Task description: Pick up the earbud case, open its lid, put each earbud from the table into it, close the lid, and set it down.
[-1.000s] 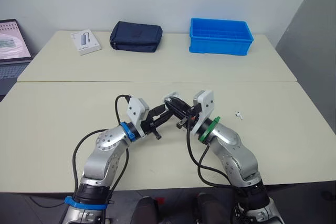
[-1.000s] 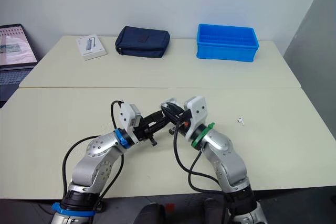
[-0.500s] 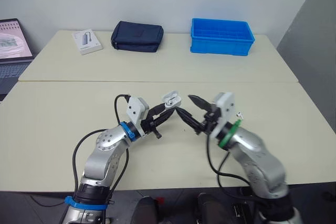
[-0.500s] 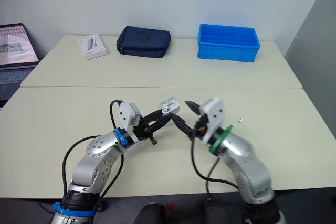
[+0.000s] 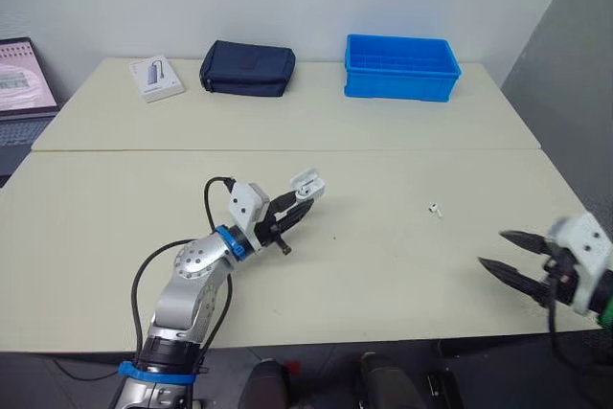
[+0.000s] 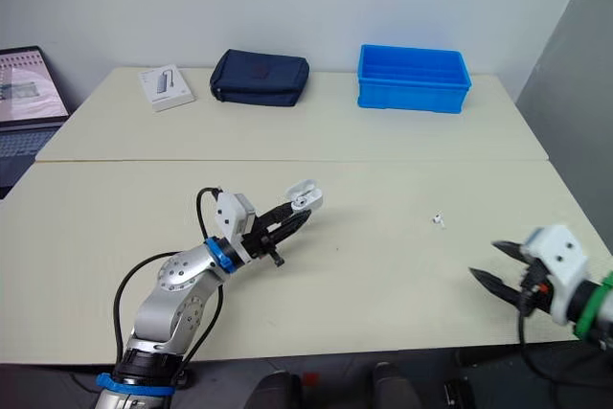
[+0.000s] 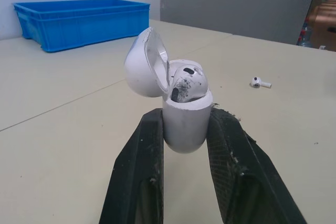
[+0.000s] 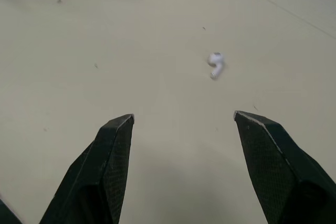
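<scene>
My left gripper (image 5: 301, 204) is shut on the white earbud case (image 5: 306, 184), held a little above the table's middle. In the left wrist view the case (image 7: 186, 121) stands upright between the two black fingers (image 7: 142, 166) with its lid (image 7: 143, 64) swung open, and one earbud (image 7: 189, 82) sits inside. A second earbud (image 5: 436, 209) lies loose on the table to the right. My right gripper (image 5: 493, 249) hovers open near the table's front right edge, nothing between its fingers. The right wrist view has that loose earbud (image 8: 215, 64) ahead of the open fingertips (image 8: 118, 129).
A blue bin (image 5: 402, 66), a navy pouch (image 5: 247, 66) and a white box (image 5: 156, 76) stand along the far table. A laptop (image 5: 24, 79) sits at the far left. A seam (image 5: 431, 149) runs between the two tables.
My right gripper has opened, left the case and swung away to the front right edge. The left gripper has kept still with the case, whose lid now stands open.
</scene>
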Robot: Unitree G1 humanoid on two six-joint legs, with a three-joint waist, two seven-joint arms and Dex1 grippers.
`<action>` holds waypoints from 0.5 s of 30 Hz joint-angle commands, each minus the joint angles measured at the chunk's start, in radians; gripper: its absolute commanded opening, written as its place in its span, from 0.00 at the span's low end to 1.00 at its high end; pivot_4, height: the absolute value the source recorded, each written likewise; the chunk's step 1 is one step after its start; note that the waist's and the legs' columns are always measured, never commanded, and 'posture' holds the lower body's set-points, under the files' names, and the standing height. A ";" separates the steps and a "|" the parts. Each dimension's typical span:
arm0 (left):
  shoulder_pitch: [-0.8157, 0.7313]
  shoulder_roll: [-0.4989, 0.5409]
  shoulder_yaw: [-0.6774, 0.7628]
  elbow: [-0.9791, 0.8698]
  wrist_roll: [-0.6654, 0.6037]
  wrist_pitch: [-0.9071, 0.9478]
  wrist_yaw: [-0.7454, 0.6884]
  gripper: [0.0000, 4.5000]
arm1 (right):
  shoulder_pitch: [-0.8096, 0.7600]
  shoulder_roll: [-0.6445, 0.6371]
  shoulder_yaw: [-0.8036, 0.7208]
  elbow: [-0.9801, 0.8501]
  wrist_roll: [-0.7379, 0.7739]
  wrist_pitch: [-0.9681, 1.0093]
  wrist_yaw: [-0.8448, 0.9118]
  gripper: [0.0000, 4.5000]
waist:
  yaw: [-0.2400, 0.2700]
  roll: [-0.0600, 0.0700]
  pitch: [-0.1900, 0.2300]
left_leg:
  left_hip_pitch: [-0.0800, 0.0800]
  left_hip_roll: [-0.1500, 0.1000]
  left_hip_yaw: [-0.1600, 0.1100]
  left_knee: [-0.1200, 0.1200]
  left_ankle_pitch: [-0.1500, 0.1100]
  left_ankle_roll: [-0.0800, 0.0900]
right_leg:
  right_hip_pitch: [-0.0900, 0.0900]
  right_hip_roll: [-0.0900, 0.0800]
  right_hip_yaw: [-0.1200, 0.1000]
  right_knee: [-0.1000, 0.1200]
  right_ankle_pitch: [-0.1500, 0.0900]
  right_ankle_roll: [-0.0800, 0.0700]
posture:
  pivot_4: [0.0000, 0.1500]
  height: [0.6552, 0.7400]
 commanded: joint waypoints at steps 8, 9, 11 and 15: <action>0.009 0.006 0.013 -0.003 0.003 -0.052 -0.009 0.18 | 0.019 -0.026 -0.065 0.064 -0.029 -0.059 0.031 1.00 | -0.002 0.000 0.000 | 0.000 0.000 0.000 0.000 0.000 0.000 | 0.000 0.000 0.001 0.000 0.001 0.000 | 1.00 0.86; 0.011 0.006 0.011 -0.004 0.004 -0.053 -0.009 0.18 | -0.020 -0.021 -0.031 0.061 -0.023 -0.039 0.006 1.00 | -0.004 0.000 0.000 | 0.000 0.000 0.000 0.000 0.000 0.000 | 0.000 0.000 0.001 0.000 0.001 0.000 | 1.00 0.86; 0.011 0.005 0.010 -0.003 0.004 -0.055 -0.008 0.18 | -0.087 -0.009 0.028 0.063 -0.024 -0.011 -0.034 1.00 | -0.004 0.000 0.000 | 0.001 0.000 0.000 0.000 0.000 0.000 | 0.000 0.000 0.001 0.000 0.001 0.000 | 1.00 0.86; 0.009 0.002 0.006 0.000 0.006 -0.056 -0.007 0.18 | -0.256 0.045 0.193 0.125 -0.069 0.011 -0.131 1.00 | -0.002 0.000 0.000 | 0.001 0.000 0.000 0.001 0.000 0.000 | 0.000 0.001 0.001 0.000 0.002 0.000 | 1.00 0.86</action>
